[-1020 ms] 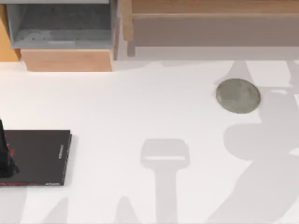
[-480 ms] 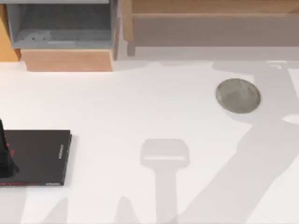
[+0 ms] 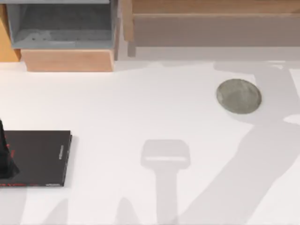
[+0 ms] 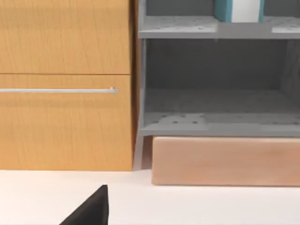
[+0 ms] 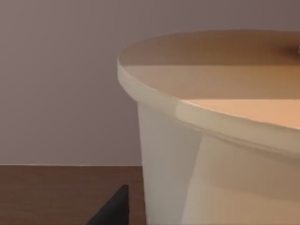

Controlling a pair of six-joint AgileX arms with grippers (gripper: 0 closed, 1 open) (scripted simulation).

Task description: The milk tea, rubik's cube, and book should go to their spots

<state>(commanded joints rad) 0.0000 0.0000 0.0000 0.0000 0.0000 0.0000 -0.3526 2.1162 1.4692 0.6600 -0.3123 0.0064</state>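
Observation:
The milk tea (image 5: 220,140) stands very close in the right wrist view, its pale wall and orange lid beside a dark part of my right gripper (image 5: 112,210). The book (image 4: 236,9), teal with white page edges, stands upright on an upper grey shelf in the left wrist view. My left gripper (image 3: 4,157) hangs at the table's left edge over the thin black slab (image 3: 40,157). The round mottled grey disc (image 3: 238,96) lies at the back right of the table. The rubik's cube is out of view.
A grey open shelf unit (image 3: 61,26) on a light wooden base (image 3: 68,61) stands at the back left, next to an orange wooden cabinet (image 4: 65,84) with a metal handle. A long wooden piece (image 3: 211,23) runs along the back. Arm shadows fall across the white table (image 3: 140,108).
The arm shadow on the right side of the table has swung toward the back, past the grey disc. The left gripper and the black slab have stayed put.

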